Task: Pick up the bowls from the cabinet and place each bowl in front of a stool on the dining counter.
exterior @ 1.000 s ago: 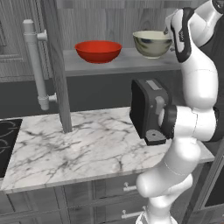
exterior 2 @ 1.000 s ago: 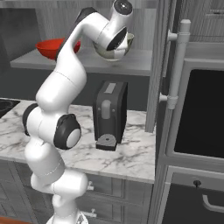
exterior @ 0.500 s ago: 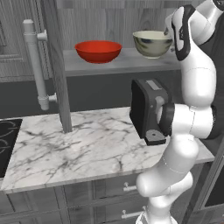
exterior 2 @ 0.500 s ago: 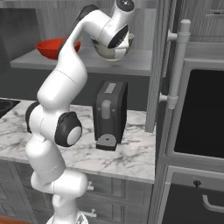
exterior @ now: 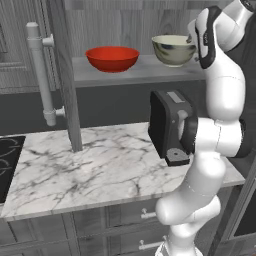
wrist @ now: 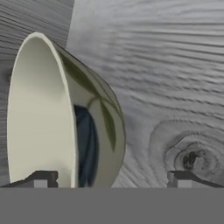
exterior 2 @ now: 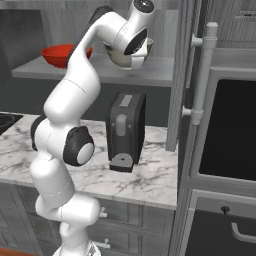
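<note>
Counting from the base outward in the left base view: one marble worktop (exterior: 100, 170) nearest, with one black coffee machine (exterior: 167, 125) standing on it at about 3 o'clock from the worktop's centre, right beside the arm. One black cooktop (exterior: 7, 160) corner at the worktop's 9 o'clock edge. Drawer units (exterior: 115, 220) sit under the worktop.

Above and behind that: one cabinet (exterior: 65, 75), door swung open, one long pale bar handle (exterior: 42, 75) at 10 o'clock. One grey shelf (exterior: 130, 72) inside.

Two bowls on the shelf, well apart:
- red bowl (exterior: 112, 58), upright, at 12 o'clock above the worktop centre
- cream bowl (exterior: 173, 49), upright, at 3 o'clock from the red one, at the shelf's right end, right by the wrist

One gripper (wrist: 111, 178), up at shelf height, rolled sideways. Hand view: two fingertips (wrist: 41, 179) spread wide, as far apart as they go. Cream bowl's rim sits just above the left tip in that view, its body in the space between the tips; can't tell if either tip is touching it. Woodgrain cabinet back wall behind the bowl.

Right base view: the wrist covers most of the cream bowl (exterior 2: 146, 46); red bowl (exterior 2: 57, 54) at 9 o'clock of it. One dark oven door (exterior 2: 232, 130) at 3 o'clock.
</note>
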{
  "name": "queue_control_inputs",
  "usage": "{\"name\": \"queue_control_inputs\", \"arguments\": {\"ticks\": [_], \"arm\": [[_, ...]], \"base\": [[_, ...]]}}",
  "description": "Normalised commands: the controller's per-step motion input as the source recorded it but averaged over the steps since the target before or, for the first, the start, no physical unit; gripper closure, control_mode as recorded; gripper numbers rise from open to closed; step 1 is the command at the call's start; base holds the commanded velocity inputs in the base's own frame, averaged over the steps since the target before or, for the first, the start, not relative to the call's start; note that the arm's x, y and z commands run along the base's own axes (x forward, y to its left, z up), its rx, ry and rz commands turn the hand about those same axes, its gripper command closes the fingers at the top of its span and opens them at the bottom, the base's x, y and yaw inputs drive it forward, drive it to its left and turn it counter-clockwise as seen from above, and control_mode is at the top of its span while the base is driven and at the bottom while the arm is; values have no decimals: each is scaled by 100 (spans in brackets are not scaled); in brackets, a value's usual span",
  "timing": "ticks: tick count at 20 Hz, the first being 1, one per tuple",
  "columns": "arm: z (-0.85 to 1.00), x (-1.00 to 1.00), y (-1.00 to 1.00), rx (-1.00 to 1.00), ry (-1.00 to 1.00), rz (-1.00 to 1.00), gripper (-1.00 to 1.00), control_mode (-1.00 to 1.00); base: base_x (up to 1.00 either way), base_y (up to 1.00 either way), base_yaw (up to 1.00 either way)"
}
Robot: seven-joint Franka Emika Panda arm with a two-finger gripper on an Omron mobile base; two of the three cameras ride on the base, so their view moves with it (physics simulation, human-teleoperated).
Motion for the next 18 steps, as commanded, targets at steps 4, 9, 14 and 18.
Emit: {"name": "queue_control_inputs", "arguments": {"ticks": [4, 9, 14, 18], "arm": [[0, 11, 3, 0, 5, 0, -100, -100], [0, 18, 4, 0, 4, 0, -100, -100], [0, 20, 2, 0, 5, 0, -100, -100], [0, 16, 0, 0, 5, 0, -100, -100]], "base": [[0, 0, 0], [0, 0, 0], [0, 0, 0], [0, 0, 0]]}}
